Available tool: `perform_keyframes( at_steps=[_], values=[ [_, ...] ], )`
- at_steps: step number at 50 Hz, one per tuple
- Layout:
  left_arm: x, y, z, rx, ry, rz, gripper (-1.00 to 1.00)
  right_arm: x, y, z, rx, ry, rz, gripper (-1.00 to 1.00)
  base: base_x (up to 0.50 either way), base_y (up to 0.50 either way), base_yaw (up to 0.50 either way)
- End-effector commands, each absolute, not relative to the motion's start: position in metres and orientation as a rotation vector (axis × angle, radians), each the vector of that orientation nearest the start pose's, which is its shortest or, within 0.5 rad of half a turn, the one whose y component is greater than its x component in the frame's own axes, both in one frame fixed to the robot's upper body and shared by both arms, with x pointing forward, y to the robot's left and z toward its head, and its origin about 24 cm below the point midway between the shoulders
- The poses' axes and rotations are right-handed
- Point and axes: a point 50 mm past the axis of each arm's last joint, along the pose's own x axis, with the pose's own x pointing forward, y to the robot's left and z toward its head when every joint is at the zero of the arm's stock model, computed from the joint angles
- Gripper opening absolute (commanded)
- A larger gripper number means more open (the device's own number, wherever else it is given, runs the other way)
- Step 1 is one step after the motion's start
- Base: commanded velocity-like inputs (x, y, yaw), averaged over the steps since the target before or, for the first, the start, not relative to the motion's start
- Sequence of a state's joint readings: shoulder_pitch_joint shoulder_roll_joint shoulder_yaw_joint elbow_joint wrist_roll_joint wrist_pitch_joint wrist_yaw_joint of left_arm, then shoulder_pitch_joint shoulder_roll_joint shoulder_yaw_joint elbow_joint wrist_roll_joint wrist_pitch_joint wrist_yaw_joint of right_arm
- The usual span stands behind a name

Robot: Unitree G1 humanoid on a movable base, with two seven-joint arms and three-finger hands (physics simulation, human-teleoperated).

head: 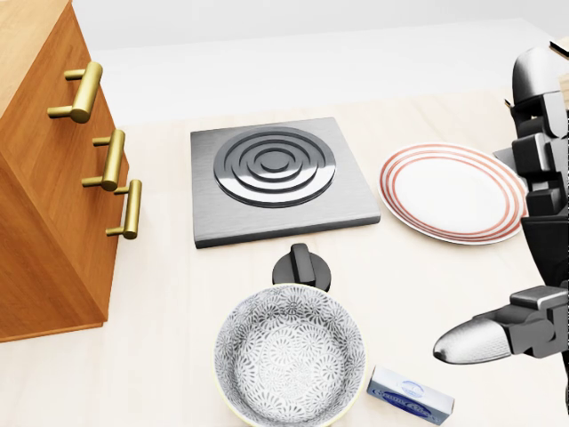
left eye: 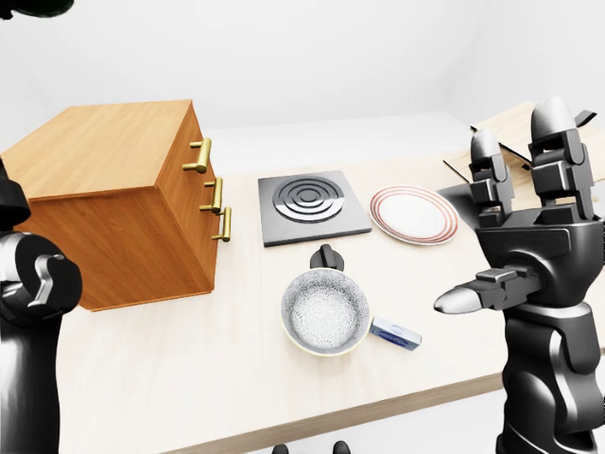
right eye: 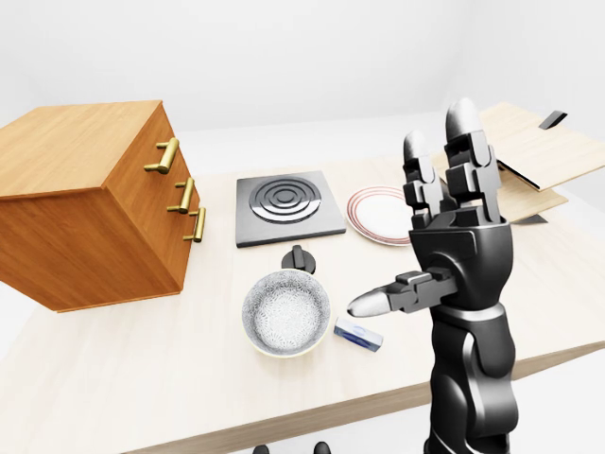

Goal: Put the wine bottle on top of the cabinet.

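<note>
Nearest on the table (left eye: 189,378) lie a small blue box (left eye: 395,333) and a patterned bowl (left eye: 324,312), then a black knob (left eye: 326,255), a hotplate (left eye: 310,205) and a striped plate (left eye: 414,214). The cabinet (left eye: 113,203) stands left. The right hand (right eye: 452,236) is raised, fingers spread, holding nothing. The left hand's (left eye: 33,284) fingers cannot be made out. Only a bit of the wine bottle shows.

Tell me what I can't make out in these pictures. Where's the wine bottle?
- Wine bottle: only a bit shows, at the left-eye view's top left corner.
- Left hand: cut off by the left-eye view's left edge; fingers unreadable.
- Wooden boards: partly hidden behind the raised right hand in the right-eye view.
- Small blue box: label too small to read, head view.
- Cabinet: drawer contents closed from sight.
</note>
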State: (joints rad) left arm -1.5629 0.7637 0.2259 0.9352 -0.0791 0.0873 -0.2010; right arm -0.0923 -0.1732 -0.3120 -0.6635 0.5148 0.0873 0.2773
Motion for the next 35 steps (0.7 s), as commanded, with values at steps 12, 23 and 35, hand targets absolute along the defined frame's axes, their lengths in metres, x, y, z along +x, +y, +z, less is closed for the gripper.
perform_keyframes(
  at_steps=[12,23,35],
  values=[
    [0.367,0.346,0.336,0.017,-0.301,0.396,-1.0,0.217,-0.197,0.206,0.125,-0.704,0.259,1.0,0.0,0.0,0.0],
    [0.372,0.35,0.311,-0.025,-0.226,0.456,-1.0,0.215,-0.198,0.203,0.12,-0.693,0.256,1.0,0.0,0.0,0.0],
    [0.374,0.348,0.306,-0.061,-0.204,0.504,-1.0,0.215,-0.196,0.201,0.12,-0.682,0.257,1.0,0.0,0.0,0.0]
  ],
)
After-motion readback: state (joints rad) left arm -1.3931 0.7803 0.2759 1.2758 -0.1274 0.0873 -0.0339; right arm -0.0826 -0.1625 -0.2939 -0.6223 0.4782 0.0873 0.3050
